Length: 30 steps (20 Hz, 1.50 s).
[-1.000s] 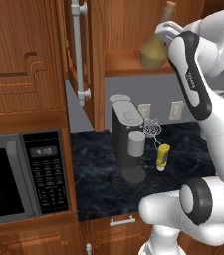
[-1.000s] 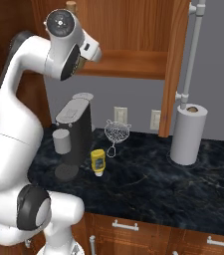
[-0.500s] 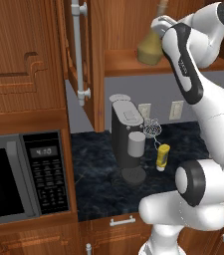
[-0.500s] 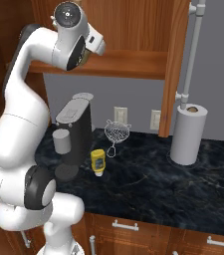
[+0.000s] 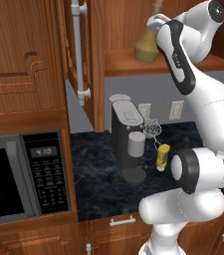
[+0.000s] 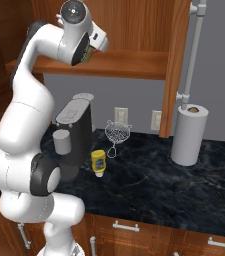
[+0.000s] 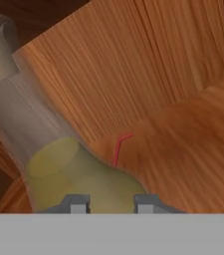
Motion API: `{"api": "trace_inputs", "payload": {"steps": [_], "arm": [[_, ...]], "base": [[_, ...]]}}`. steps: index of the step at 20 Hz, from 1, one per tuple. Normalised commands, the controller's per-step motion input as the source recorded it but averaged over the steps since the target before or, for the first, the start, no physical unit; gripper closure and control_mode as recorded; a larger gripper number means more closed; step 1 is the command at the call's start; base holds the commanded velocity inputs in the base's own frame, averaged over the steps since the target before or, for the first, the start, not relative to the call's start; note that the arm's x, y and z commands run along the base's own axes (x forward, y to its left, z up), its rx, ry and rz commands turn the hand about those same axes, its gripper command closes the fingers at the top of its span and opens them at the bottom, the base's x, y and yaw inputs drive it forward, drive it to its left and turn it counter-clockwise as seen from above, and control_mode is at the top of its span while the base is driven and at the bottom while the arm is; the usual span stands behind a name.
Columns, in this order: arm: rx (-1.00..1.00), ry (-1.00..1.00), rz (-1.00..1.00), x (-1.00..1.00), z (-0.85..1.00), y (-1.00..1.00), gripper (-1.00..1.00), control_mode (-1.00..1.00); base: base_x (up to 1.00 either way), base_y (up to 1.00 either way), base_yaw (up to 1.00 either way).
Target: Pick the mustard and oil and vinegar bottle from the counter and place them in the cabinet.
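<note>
The oil and vinegar bottle [image 5: 146, 45], olive-gold with a long neck, is at the cabinet shelf [image 5: 128, 62], its round base low over the board. My gripper [image 5: 157, 21] is shut on its upper part. In the hand view the bottle [image 7: 78, 174] fills the lower left between my gripper [image 7: 108, 204] tips, with the shelf board and back wall behind it. A sliver of the bottle [image 6: 87, 52] shows behind the wrist. The mustard [image 5: 162, 156] [image 6: 98, 162] stands upright on the dark counter [image 6: 159, 185], beside the coffee machine.
A black coffee machine [image 5: 126, 139] [image 6: 74, 130] with a grey cup stands under the shelf. A wire strainer [image 6: 116, 134] leans by the wall sockets. A paper towel roll [image 6: 189, 135] stands at right. The open cabinet door's bar handle [image 5: 77, 50] hangs left; a microwave [image 5: 19, 179] sits below.
My arm has carried the bottle leftward and deeper into the cabinet, down toward the shelf board. The mustard has not moved.
</note>
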Motion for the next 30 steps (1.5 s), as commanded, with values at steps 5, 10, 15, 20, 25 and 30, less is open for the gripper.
{"api": "trace_inputs", "payload": {"steps": [5,10,15,20,25,30], "arm": [[0.0,0.01,0.0,0.36,0.0,0.0,-1.0,-1.0],[0.0,0.0,0.0,0.29,0.0,0.0,-1.0,-1.0],[0.0,0.0,0.0,0.05,0.0,0.0,-1.0,-1.0],[0.0,0.0,0.0,-0.16,0.06,0.0,-1.0,-1.0],[0.0,0.0,0.0,-0.18,0.03,0.0,-1.0,-1.0],[0.0,0.0,0.02,-0.28,0.0,0.04,-1.0,-1.0]], "base": [[0.0,0.0,0.0],[0.0,0.0,0.0],[0.0,0.0,0.0],[0.0,0.0,0.0],[0.0,0.0,0.0],[0.0,0.0,0.0]]}}
